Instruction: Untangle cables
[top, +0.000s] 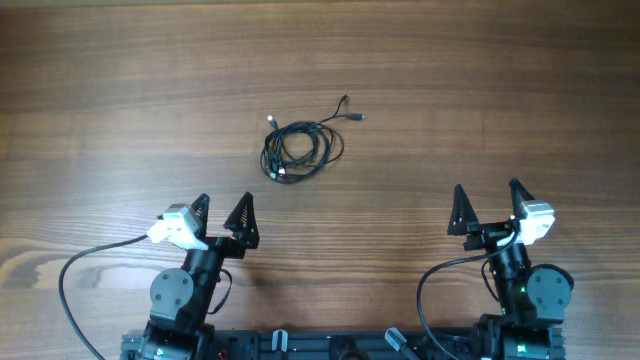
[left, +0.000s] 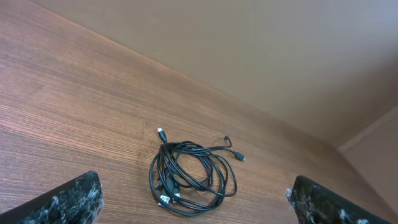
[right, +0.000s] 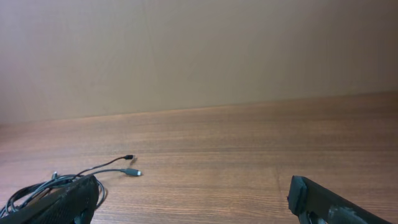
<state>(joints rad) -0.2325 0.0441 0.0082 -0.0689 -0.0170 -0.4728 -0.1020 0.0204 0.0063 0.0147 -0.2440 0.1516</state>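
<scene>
**Overhead and wrist views of a two-arm station.** At the lower edge of the overhead view stand the two arm bases, each with a thick black supply lead (top: 75, 270) curving beside it. Just ahead of the bases, the left pincer (top: 225, 200) and the right pincer (top: 487, 188) are poised over the wood-grain desk (top: 500, 80), well apart from each other. Both are spread wide, jaws parted, and neither holds anything. In the left wrist view the dark, speckled fingers (left: 65, 202) occupy the two lower corners. The right wrist view shows the same arrangement of its own fingers (right: 339, 202).

Farther out lie the cables (top: 300, 148), ahead of the left pincer and nearer to it than to the right one. They rest on the desk as one loose coil of thin black cords, overlapping in several loops, and neither pincer touches them. Small pale plugs (left: 165, 199) sit at the coil's near edge. A silver-tipped plug (left: 160, 132) projects from its far left side. Two free ends (top: 352, 110) trail from its far right side, toward the right arm's half of the desk.

Beyond the coil the desk continues to its far edge, where a plain beige wall (right: 199, 56) rises.
</scene>
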